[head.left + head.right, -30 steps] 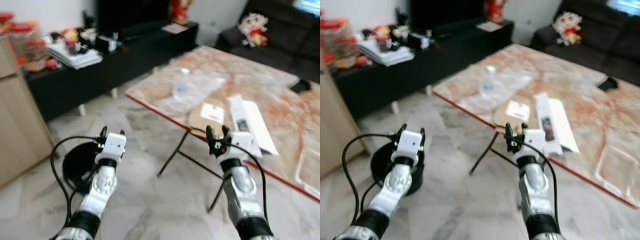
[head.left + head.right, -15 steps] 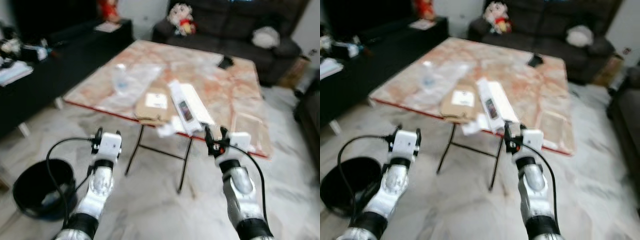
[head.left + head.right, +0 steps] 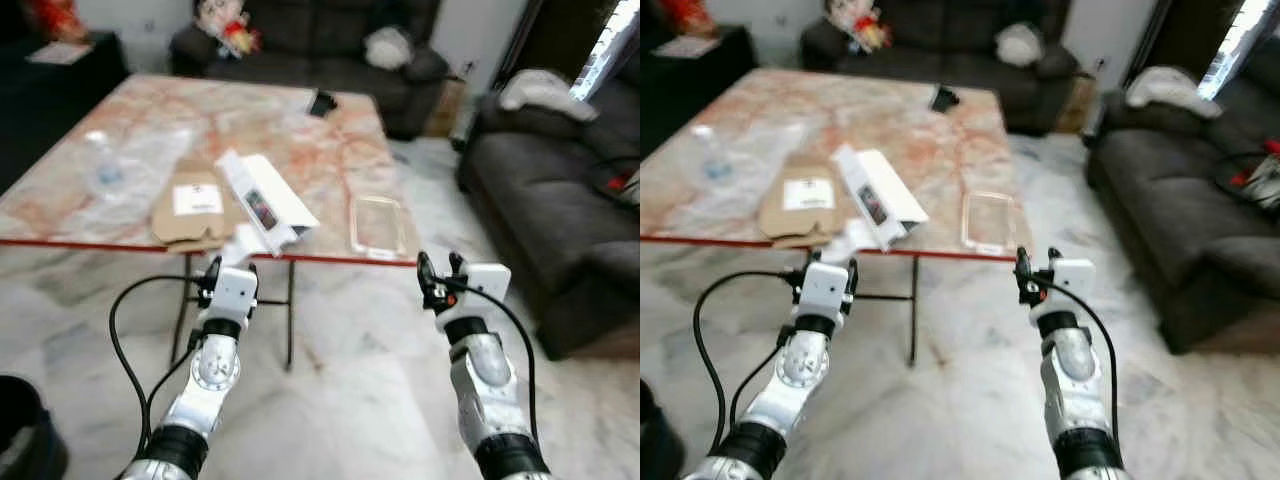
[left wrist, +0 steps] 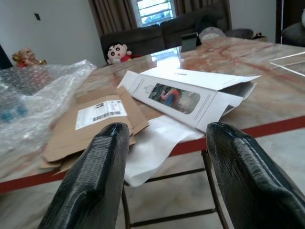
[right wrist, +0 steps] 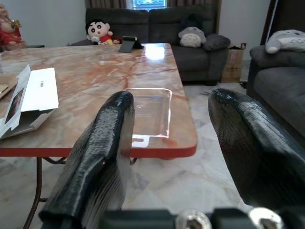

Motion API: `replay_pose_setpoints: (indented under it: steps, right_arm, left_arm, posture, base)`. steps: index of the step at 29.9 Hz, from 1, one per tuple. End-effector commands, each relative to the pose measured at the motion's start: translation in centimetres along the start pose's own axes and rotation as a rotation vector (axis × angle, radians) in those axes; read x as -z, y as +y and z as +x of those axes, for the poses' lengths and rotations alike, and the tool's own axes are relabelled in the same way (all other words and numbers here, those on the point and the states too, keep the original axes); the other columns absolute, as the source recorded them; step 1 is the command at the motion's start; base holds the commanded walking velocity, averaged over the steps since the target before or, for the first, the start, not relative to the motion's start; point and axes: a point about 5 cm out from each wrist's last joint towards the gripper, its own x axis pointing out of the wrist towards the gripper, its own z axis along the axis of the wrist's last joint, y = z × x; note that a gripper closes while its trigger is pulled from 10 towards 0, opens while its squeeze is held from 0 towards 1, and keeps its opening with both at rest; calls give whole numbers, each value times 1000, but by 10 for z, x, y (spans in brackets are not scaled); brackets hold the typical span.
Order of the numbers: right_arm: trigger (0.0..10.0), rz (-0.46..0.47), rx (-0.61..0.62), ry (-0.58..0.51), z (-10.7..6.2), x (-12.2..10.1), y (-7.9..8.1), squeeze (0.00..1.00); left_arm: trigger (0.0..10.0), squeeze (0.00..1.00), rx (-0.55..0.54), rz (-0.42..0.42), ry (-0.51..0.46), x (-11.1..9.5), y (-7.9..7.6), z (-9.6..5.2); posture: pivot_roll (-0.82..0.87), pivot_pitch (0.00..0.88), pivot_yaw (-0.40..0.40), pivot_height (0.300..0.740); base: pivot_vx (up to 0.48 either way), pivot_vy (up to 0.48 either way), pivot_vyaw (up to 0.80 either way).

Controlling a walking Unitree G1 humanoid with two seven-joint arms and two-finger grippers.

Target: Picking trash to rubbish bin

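- Since half a second ago my head camera has swung round: the folding table now sits ahead and to my left, its red-trimmed near edge facing me, and the black bin has slid to the lower left corner, well apart from the table.
- Both arms are raised in front of me over the marble floor, short of the table's near edge.
- I see the left gripper with its fingers spread and nothing between them, aimed at the trash near the table edge.
- I see the right gripper spread as well, holding nothing, facing the table's near right corner.
- On the table near that edge lies a flattened brown cardboard mailer with a white label; a white open carton lies just beside it, partly over white paper that hangs over the edge.
- Bubble wrap and a plastic bottle lie on the table's left part.
- A clear plastic tray rests near the table's right corner.
- Dark sofas stand behind and right of the table.
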Motion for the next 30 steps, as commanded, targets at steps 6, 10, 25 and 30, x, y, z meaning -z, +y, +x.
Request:
replay_pose_setpoints:
  steps: [6, 10, 25, 30]
  right_arm:
    - [10000, 5, 6, -24, 3, -5, 0, 0]
    - [10000, 5, 8, -25, 3, -5, 0, 0]
    - [10000, 0, 7, -25, 2, -6, -3, 0]
    - [10000, -3, 15, -21, 2, -6, -5, 0]
  left_arm:
    - [10000, 0, -6, -35, 9, -2, 2, 3]
    - [10000, 0, -9, -33, 15, -1, 3, 3]
    - [10000, 0, -11, -38, 25, 0, 3, 3]
    - [10000, 0, -9, -37, 24, 0, 4, 2]
  posture:
    - [88, 0, -99, 740]
    - [88, 0, -99, 740]
    - [85, 0, -105, 740]
    - [87, 0, -105, 740]
  base:
    - [0, 0, 0]
    - [0, 134, 0]
    - [0, 270, 0]
    - [0, 270, 0]
